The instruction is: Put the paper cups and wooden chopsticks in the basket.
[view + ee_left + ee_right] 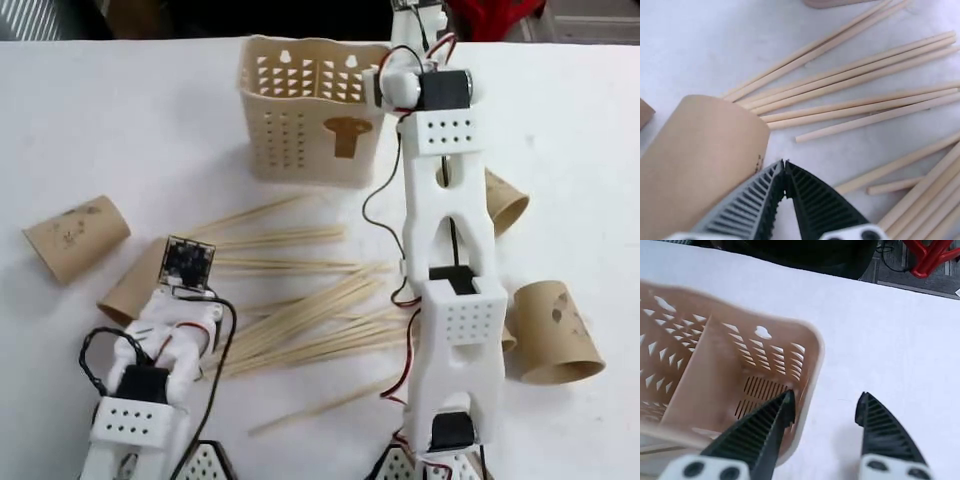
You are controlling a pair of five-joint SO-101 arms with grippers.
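Note:
A cream slotted basket (300, 150) stands at the back of the white table. Wooden chopsticks (300, 320) lie scattered across the middle. Paper cups lie on their sides: one at the far left (75, 237), one by the left arm (130, 292), three on the right (555, 330) (507, 203). My left gripper (784, 170) is shut with nothing in it, right beside a brown cup (700, 160) and close to the chopsticks (855, 75). My right gripper (826, 402) is open and straddles the basket's end wall (810, 355), one finger inside, one outside.
The basket has a divider (695, 375) and nothing shows inside the part I see. The right arm (450, 250) stretches from the front edge to the basket, partly covering two cups. Red legs (930, 257) stand on the floor beyond the table.

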